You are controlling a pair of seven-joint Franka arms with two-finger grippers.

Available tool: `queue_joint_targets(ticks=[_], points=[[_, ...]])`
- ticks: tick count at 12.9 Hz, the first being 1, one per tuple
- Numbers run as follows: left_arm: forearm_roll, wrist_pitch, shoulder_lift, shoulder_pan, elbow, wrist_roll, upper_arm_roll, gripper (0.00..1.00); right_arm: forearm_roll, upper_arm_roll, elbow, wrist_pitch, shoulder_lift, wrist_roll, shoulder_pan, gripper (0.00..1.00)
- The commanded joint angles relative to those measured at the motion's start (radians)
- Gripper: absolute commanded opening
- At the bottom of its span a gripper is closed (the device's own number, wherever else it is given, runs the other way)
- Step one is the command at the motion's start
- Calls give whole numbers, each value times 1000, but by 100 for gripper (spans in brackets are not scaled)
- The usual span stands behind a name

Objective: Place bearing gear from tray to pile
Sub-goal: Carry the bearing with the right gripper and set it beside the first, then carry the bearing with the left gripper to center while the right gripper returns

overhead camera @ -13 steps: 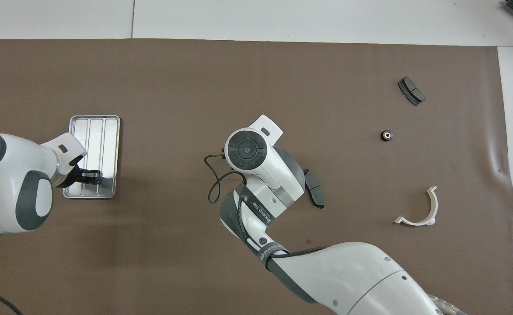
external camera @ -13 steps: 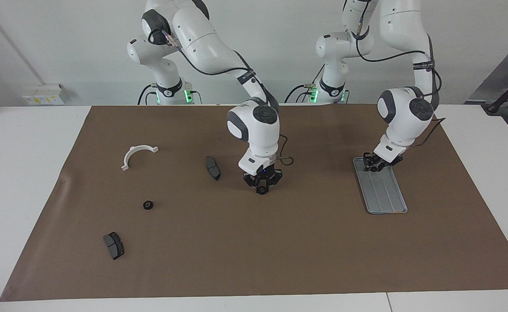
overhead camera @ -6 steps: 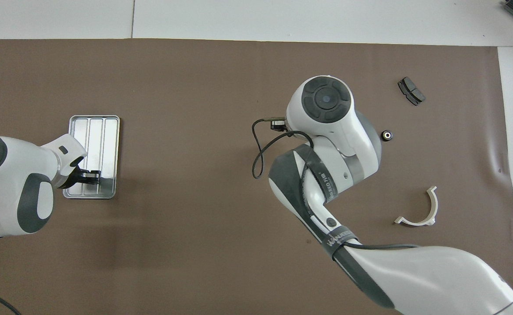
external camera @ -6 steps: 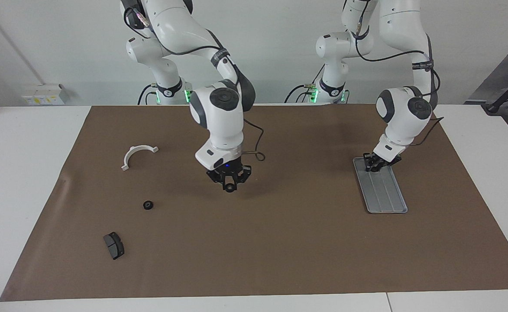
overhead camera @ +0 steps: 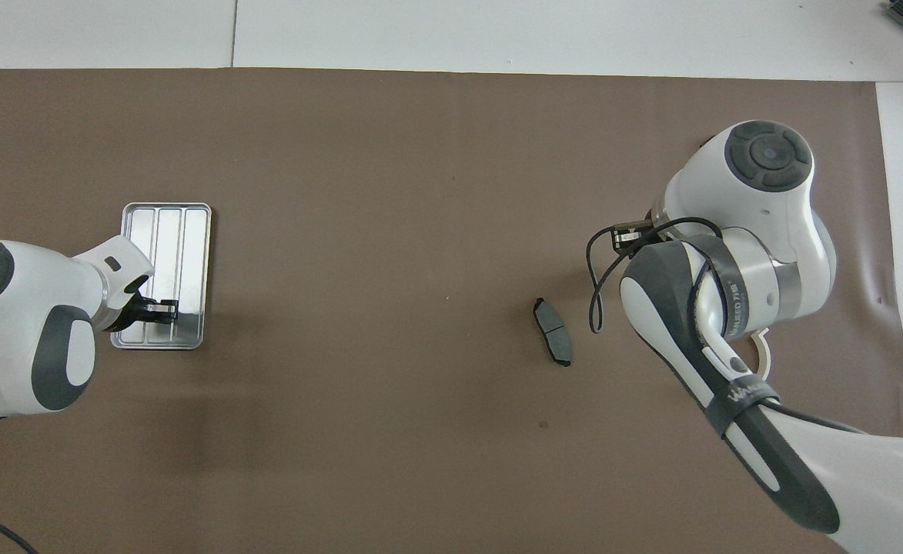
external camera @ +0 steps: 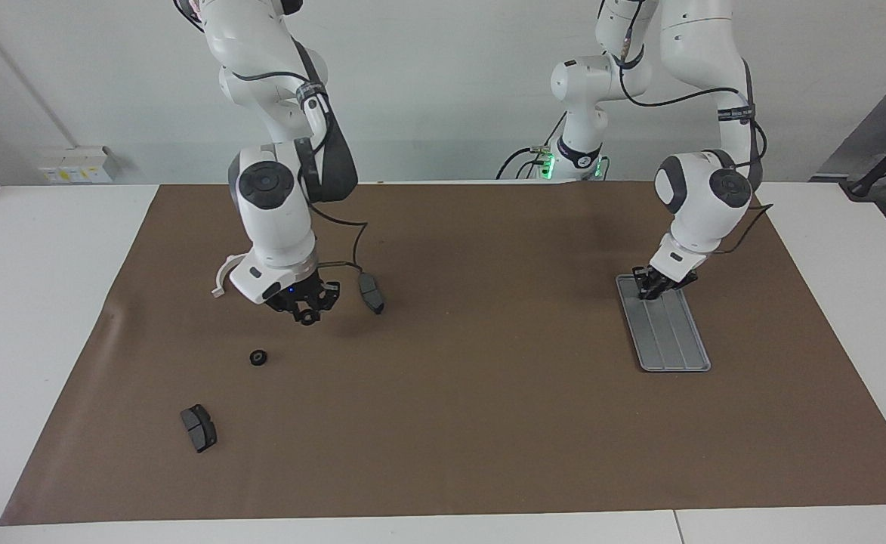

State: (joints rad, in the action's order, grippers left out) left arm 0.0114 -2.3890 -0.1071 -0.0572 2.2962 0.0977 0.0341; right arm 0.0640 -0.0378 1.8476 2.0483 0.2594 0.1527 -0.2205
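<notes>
Two grippers, one pile gear, one tray, listed across the facing view.
Pile gear [external camera: 259,357]: lone, flat on the mat, down from the right gripper [external camera: 306,314] fingers and off toward the right arm's end, apart from them. Right gripper: over bare mat between white half-ring [external camera: 221,276] and brake pad [external camera: 371,293], fingers pinched on what looks like a small black carried gear [external camera: 307,320]. It is judged the arm nearer the pile. Left gripper [external camera: 652,288]: over the tray [external camera: 677,344] at its robot-side end, fingers partly closed; whether they hold anything cannot be told.
</notes>
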Motion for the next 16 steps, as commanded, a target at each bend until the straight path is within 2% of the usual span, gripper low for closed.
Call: queue_joint_targets(ticks=[1, 4, 7, 8, 9, 10, 11, 13, 16], points=[[13, -27, 21, 5, 31, -15, -13, 22, -15, 13, 172, 59, -89, -88, 55, 0], [13, -27, 17, 5, 19, -18, -11, 17, -15, 13, 338, 208, -135, -168, 121, 0], [13, -21, 4, 10, -12, -48, -11, 15, -15, 13, 404, 265, -137, -189, 145, 0], [13, -12, 1, 10, -26, -55, -11, 14, -15, 13, 409, 277, -134, -191, 150, 5], [13, -7, -2, 10, -46, -56, -10, 14, -15, 13, 410, 282, -134, -190, 151, 35], [13, -6, -2, 13, -57, -56, -10, 13, -15, 13, 410, 283, -134, -189, 152, 74], [13, 7, -3, 20, -76, -62, -10, 13, -15, 13, 410, 282, -134, -185, 152, 100], [13, 50, -15, 65, -128, -137, -8, 13, -15, 13, 398, 280, -132, -177, 145, 100], [13, 60, -22, 189, -156, -349, -10, 13, -15, 15, 329, 267, -137, -122, 138, 100]])
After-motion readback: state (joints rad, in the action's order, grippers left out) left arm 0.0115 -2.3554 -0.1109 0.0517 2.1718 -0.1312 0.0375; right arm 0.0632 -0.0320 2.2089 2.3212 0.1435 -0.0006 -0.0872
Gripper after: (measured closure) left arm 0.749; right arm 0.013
